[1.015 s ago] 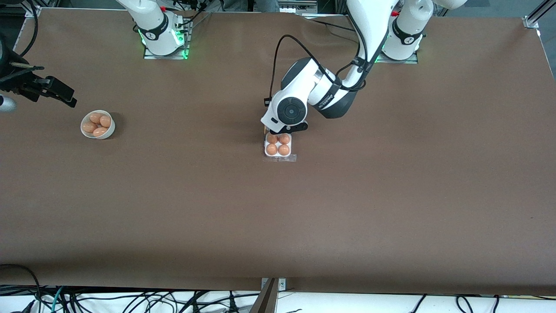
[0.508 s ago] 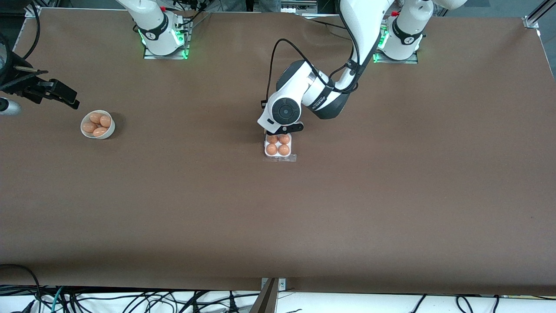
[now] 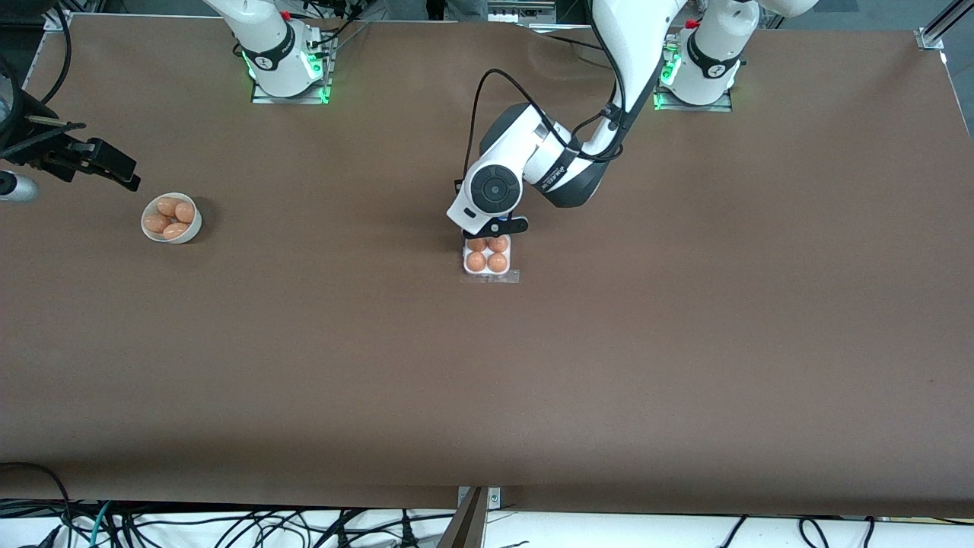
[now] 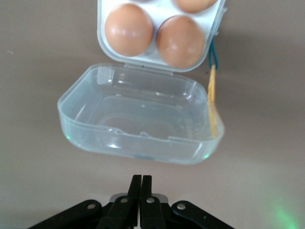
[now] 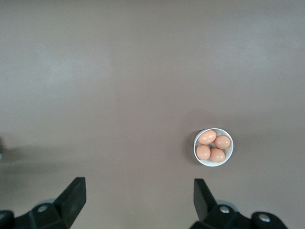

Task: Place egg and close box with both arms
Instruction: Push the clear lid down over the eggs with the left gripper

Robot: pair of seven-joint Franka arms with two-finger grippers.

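Eggs fill all four cells of the egg carton (image 3: 487, 257) mid-table, its clear lid (image 4: 143, 119) hanging open near my left gripper (image 4: 140, 191), fingers pressed together, while my right gripper (image 5: 138, 200) waits spread wide above the bowl (image 3: 171, 219)

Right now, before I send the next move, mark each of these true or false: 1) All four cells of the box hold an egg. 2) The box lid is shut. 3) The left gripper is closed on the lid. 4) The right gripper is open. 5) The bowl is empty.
1) True: the box shows four eggs in the front view.
2) False: the clear lid lies swung open beside the tray, at its edge toward the arms' bases.
3) False: the left gripper is shut on nothing, with bare table between it and the lid's rim.
4) True: the right gripper is open, high over the right arm's end of the table, waiting.
5) False: the bowl holds four eggs.
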